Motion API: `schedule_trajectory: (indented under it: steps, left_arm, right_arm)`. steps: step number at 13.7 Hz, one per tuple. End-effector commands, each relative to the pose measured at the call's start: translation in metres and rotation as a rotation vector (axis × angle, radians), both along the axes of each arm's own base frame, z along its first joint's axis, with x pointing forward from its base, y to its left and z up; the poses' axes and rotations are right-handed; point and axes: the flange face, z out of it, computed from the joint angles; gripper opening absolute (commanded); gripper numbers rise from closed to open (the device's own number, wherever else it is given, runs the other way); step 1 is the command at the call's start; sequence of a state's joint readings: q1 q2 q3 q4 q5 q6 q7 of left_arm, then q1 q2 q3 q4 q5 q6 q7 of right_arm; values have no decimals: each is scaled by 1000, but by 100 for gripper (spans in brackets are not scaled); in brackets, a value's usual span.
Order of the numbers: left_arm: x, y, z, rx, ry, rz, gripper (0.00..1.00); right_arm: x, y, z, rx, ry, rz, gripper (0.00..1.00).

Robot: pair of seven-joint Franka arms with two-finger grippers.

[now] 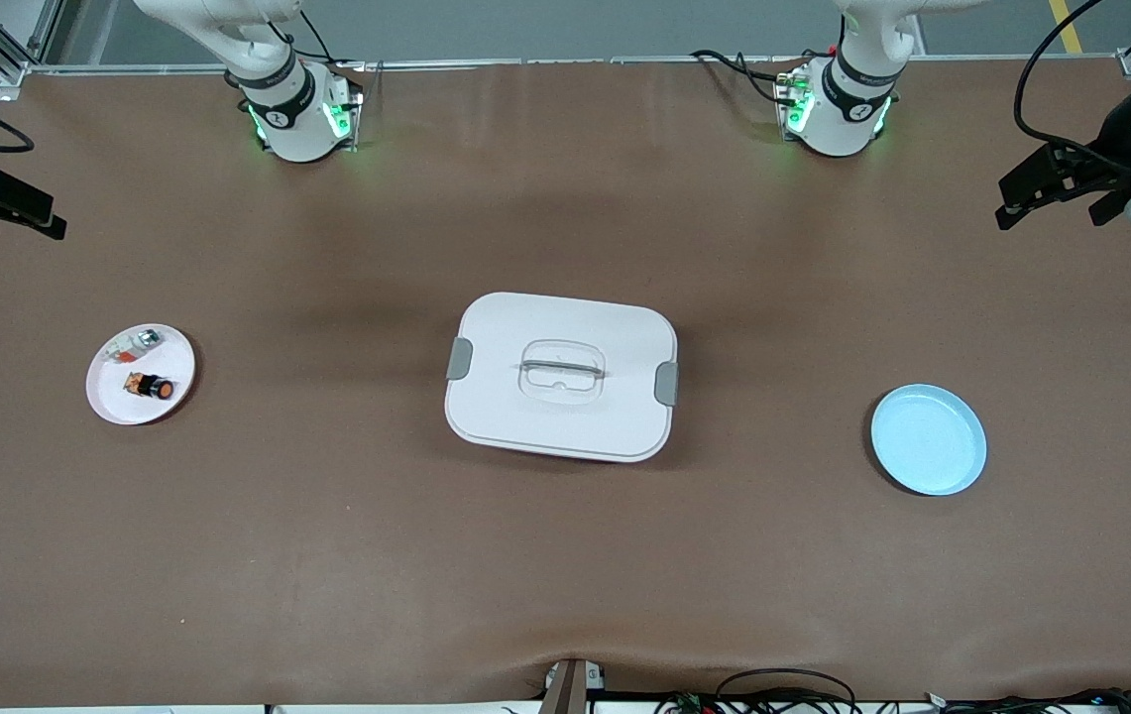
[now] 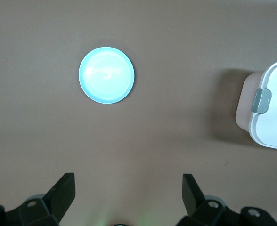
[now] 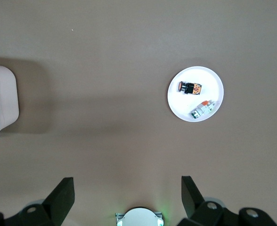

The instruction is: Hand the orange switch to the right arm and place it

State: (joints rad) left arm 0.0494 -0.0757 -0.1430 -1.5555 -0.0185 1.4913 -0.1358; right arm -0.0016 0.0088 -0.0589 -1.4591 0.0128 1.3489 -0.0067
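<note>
The orange switch (image 1: 151, 386) is a small black stub with an orange end. It lies on a white plate (image 1: 109, 399) toward the right arm's end of the table, beside a small silver-white piece (image 1: 134, 345). The right wrist view shows the switch (image 3: 189, 87) on the plate (image 3: 209, 80). My right gripper (image 3: 127, 183) is open and empty, high over the table at that end (image 1: 5, 203). My left gripper (image 2: 129, 181) is open and empty, high over the table at the left arm's end (image 1: 1046, 188).
A white lidded box (image 1: 561, 375) with grey clips stands in the middle of the table. A light blue plate (image 1: 929, 439) lies toward the left arm's end, and the left wrist view shows it too (image 2: 106, 75).
</note>
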Motion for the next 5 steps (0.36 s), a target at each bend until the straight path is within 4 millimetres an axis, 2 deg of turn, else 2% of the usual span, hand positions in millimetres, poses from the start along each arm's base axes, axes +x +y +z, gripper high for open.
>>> schedule_trajectory:
  steps: [1,5]
  left_arm:
    - [-2,0,7,22,-3,3,100]
    - [-2,0,10,25,-11,-1,100]
  right_arm:
    - [-13,-4,8,10,-16,-22,100]
    - [-14,-15,5,10,-18,-42,100]
